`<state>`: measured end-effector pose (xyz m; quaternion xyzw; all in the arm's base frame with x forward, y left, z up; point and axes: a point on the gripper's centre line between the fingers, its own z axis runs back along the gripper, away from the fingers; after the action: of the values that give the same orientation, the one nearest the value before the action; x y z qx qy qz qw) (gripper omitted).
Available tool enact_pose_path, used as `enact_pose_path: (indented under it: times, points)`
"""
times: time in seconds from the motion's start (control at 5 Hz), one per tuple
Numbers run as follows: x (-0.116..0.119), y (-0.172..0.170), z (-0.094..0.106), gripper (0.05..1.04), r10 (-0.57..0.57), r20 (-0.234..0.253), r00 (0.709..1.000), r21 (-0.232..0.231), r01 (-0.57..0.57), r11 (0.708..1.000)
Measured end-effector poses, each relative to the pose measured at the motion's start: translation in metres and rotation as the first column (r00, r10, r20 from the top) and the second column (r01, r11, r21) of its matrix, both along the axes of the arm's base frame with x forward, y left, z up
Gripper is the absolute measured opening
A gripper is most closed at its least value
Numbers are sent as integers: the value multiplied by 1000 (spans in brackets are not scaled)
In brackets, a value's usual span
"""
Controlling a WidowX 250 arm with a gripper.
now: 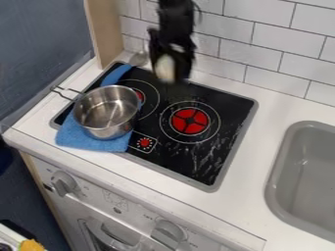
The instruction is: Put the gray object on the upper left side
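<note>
The gray object [107,112], taken here to be the metal pot, stands upright below and to the left of the fingers [171,72], as seen in the view. This identification is a judgement: a gray spoon-like item [138,59], just to the left of the fingers near the wall, is a second candidate.

Fingers: closed, as far as the blur allows, on a pale item [165,67] of uncertain identity. The item hangs upright between the tips, above the rear of the stove [226,122]. The raised position probably serves to clear the pot rim during transfer.

Support: the pot rests on a blue cloth [91,142], which lies over the stove's left side and the adjoining desk [281,93]. The cloth likely serves as a pad between pot and stove. The open mouth faces up and the wire handle [62,92] points away from the fingers, over the desk edge, which probably keeps the handle off the cooking surface.

Next step, as judged: if the pot is the item to be placed, release the pale item first, then grip the pot at its rim. Caution: a pull on the pot may drag the cloth along with it.
</note>
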<state>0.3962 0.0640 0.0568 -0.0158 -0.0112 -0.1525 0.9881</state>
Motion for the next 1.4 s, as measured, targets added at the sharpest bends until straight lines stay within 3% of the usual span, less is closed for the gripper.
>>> enact_pose_path:
  times: [0.2, 0.4, 1.0, 1.2, 1.4]
  points:
    - [6, 30, 14, 864, 93, 45, 995, 42, -95, 995]
    - [7, 61, 11, 864, 154, 54, 987, 72, -158, 985]
    - [-14, 51, -33, 864, 91, -23, 996, 109, -88, 990]
    - [-13, 47, -36, 864, 77, -24, 997, 118, -73, 990]
    - [-15, 47, -44, 925, 79, -44, 996, 119, -73, 990]
